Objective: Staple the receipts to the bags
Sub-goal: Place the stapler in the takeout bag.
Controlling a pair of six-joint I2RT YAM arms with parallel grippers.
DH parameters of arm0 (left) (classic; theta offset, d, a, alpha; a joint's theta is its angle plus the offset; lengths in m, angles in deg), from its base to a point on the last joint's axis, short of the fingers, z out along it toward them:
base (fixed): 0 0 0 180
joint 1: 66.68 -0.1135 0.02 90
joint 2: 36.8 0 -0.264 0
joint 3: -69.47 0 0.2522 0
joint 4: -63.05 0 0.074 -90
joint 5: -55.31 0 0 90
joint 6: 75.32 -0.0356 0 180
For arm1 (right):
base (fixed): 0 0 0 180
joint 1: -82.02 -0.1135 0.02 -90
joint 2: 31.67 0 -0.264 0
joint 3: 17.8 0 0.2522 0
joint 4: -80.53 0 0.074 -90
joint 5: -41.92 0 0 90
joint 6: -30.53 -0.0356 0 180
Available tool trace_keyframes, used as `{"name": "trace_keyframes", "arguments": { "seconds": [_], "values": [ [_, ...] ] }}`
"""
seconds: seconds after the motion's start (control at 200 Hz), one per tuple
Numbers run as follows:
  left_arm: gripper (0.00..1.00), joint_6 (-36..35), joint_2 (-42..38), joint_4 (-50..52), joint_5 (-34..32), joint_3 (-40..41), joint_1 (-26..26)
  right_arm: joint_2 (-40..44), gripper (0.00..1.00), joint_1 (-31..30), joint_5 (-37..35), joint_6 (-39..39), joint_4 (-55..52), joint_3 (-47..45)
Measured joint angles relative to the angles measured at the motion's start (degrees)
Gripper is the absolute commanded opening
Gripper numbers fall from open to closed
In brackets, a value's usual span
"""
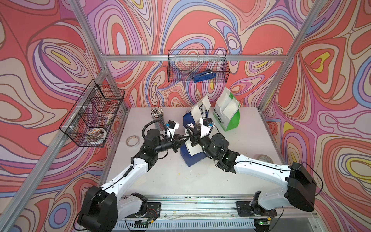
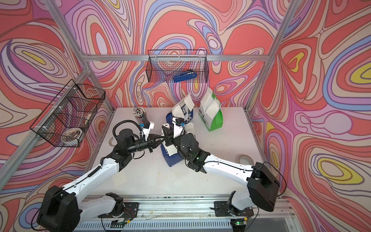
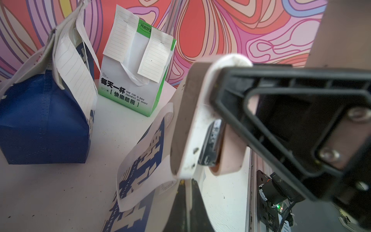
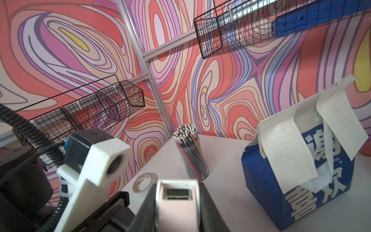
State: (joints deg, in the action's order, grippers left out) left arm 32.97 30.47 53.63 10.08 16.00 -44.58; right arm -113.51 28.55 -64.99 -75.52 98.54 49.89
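Observation:
Three bags sit on the table. A blue-white bag with big characters (image 4: 297, 192) and a green-white bag (image 3: 128, 96) stand at the back, each with two lined receipts (image 3: 154, 56) hanging from the top. A third blue-white bag (image 1: 190, 156) stands in the middle with a receipt (image 1: 191, 150) on it. My right gripper (image 4: 177, 192) is shut on a pink-and-white stapler (image 4: 177, 209) just above that bag's top. My left gripper (image 3: 190, 200) is shut, its tips right under the stapler (image 3: 192, 120). A thin white line shows between its fingers.
A blue stapler (image 1: 204, 76) lies in the wire basket (image 1: 197, 54) on the back wall. A pencil cup (image 1: 157, 116) stands back left, tape rolls (image 1: 132, 141) (image 1: 265, 159) lie at either side. A side basket (image 1: 92, 116) hangs left. A pale slip (image 2: 119, 178) lies front left.

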Motion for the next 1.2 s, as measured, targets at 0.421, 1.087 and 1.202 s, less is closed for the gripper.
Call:
{"name": "trace_keyframes", "arguments": {
  "seconds": [0.421,1.087,1.202],
  "values": [
    [0.0,-0.7,0.0,0.8,-0.2,0.0,0.0,0.3,0.23,0.0,-1.9,0.8,-1.9,-1.4],
    [0.0,-7.3,-1.0,5.7,0.3,-1.3,0.1,5.1,0.51,0.0,5.3,0.0,-16.2,-0.5],
    [0.0,-6.2,0.0,3.1,0.8,-1.3,0.1,7.1,0.56,0.0,5.5,-0.7,-18.7,-0.4]
  ]
}}
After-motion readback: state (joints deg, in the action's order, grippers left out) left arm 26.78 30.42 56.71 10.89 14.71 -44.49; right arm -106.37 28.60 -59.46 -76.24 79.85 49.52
